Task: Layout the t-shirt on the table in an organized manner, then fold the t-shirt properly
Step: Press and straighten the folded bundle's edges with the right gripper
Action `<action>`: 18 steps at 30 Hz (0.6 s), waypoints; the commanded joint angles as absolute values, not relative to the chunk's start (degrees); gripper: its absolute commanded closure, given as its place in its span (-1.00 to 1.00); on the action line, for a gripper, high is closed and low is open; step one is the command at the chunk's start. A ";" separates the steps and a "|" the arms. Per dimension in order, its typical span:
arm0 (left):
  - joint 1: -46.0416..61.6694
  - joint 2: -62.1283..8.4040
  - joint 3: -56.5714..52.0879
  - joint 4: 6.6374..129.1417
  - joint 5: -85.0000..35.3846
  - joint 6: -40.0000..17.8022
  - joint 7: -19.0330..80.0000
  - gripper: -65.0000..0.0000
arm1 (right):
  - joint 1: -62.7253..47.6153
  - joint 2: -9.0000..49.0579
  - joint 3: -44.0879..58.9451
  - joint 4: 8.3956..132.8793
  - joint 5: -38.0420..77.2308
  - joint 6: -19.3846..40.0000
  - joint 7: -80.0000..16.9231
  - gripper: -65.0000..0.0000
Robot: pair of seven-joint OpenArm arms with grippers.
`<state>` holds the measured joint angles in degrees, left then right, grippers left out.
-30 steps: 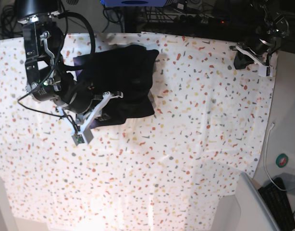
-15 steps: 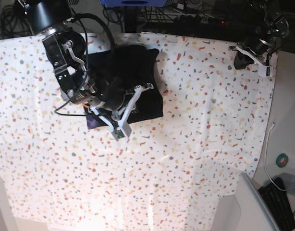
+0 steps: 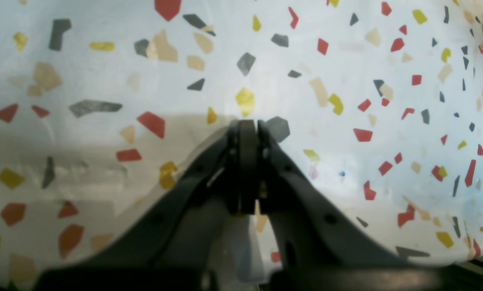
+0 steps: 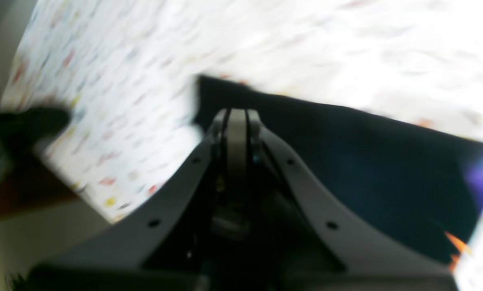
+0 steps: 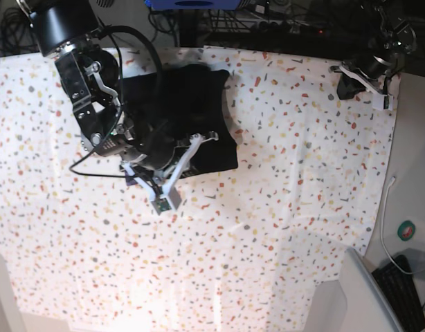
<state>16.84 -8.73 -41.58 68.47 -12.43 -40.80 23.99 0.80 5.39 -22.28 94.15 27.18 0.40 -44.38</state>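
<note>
Overhead, right gripper (image 4: 236,117) closed over t-shirt (image 5: 192,104), left gripper (image 3: 247,125) closed, empty.

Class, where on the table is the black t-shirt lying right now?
In the base view the t-shirt lies bunched at the table's far edge, left of centre, with the right gripper over its near-left part.

Base view looks down from overhead on the whole worktop (image 5: 282,228). Both wrist views sit just behind their claws, close to that same speckled worktop.
</note>
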 commanded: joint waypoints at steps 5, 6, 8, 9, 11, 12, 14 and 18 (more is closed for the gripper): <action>17.01 -9.01 -41.54 68.88 -10.59 -40.00 25.98 1.00 | 4.35 4.00 -21.49 84.53 27.82 0.40 -43.21 1.00; 16.92 -9.01 -41.54 68.88 -10.59 -40.00 25.98 1.00 | 4.88 3.21 -21.49 82.59 27.74 0.57 -43.21 1.00; 16.92 -9.01 -41.54 68.88 -10.59 -40.00 25.98 1.00 | 5.41 2.59 -21.58 79.78 27.74 0.48 -43.21 1.00; 16.92 -9.01 -41.54 68.88 -10.59 -40.00 25.98 1.00 | 5.41 2.51 -21.58 80.13 27.74 0.48 -43.21 1.00; 16.92 -9.01 -41.54 68.88 -10.59 -40.00 25.98 1.00 | 5.05 2.68 -21.49 83.21 27.74 0.48 -43.56 1.00; 16.92 -9.01 -41.54 68.88 -10.59 -40.00 25.98 1.00 | 4.26 3.47 -21.41 86.20 27.74 0.40 -43.74 1.00; 16.92 -9.01 -41.54 68.88 -10.59 -40.00 25.98 1.00 | 2.77 4.26 -21.49 92.18 27.74 0.40 -45.14 1.00; 16.92 -9.01 -41.54 68.88 -10.59 -40.00 25.98 1.00 | 0.57 4.00 -21.58 96.22 27.74 0.40 -51.91 1.00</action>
<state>16.69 -8.60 -41.50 68.62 -12.29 -40.80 24.32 0.60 4.03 -21.39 95.68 27.40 0.05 -51.96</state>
